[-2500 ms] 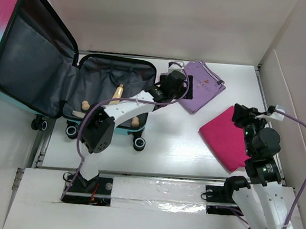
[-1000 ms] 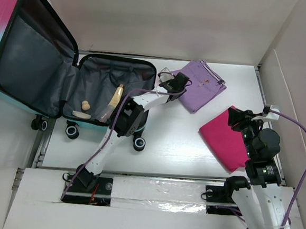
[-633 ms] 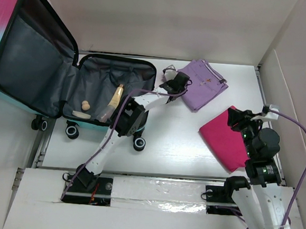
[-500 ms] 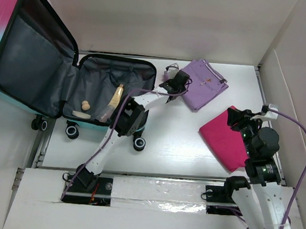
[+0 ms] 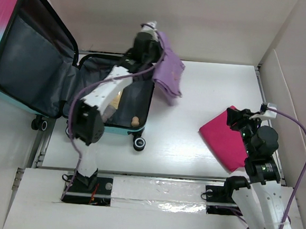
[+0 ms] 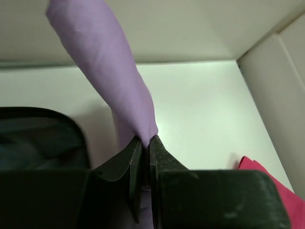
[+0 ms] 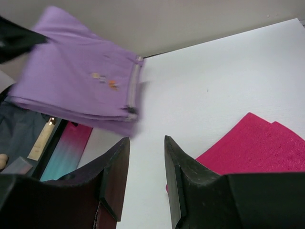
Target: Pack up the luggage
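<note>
Your left gripper (image 6: 143, 144), pinched shut on the purple cloth (image 5: 169, 76), hangs it at top centre beside the open luggage (image 5: 35, 57) at upper left, likely next to be lowered into its shell, while your right gripper (image 7: 143, 160) hovers open-jawed and empty by the pink cloth (image 5: 225, 141).

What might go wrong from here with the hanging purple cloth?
The left gripper pinches the folded purple fabric cloth by one edge only, so it may slip or unfold. It hangs near the rim of the open pink-to-teal hard-shell suitcase, so it may snag or drape outside.
</note>
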`<state>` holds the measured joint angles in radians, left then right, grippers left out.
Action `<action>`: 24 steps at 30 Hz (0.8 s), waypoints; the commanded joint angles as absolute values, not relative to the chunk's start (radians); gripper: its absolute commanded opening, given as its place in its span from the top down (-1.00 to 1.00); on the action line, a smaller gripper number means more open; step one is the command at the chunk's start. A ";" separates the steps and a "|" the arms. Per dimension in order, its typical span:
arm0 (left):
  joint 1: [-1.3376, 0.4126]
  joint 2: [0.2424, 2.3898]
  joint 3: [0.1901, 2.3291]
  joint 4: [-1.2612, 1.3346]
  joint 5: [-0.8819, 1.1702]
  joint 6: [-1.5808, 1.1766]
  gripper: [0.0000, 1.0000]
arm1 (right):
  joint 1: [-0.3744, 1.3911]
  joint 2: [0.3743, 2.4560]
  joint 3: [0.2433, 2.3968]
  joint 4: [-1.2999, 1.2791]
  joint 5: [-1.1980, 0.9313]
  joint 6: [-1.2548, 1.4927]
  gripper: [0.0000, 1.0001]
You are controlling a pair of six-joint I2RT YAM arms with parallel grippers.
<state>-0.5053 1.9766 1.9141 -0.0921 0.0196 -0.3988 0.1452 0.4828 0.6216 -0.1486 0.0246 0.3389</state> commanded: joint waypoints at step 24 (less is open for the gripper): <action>0.170 1.506 0.959 0.127 0.121 -0.407 1.00 | 0.140 0.468 0.634 -0.107 -0.034 0.316 0.18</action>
<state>0.1612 1.5494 0.9482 0.0624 0.1513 -0.4328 0.1452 0.4664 0.6216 -0.1490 -0.0135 0.3355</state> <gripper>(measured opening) 0.043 0.409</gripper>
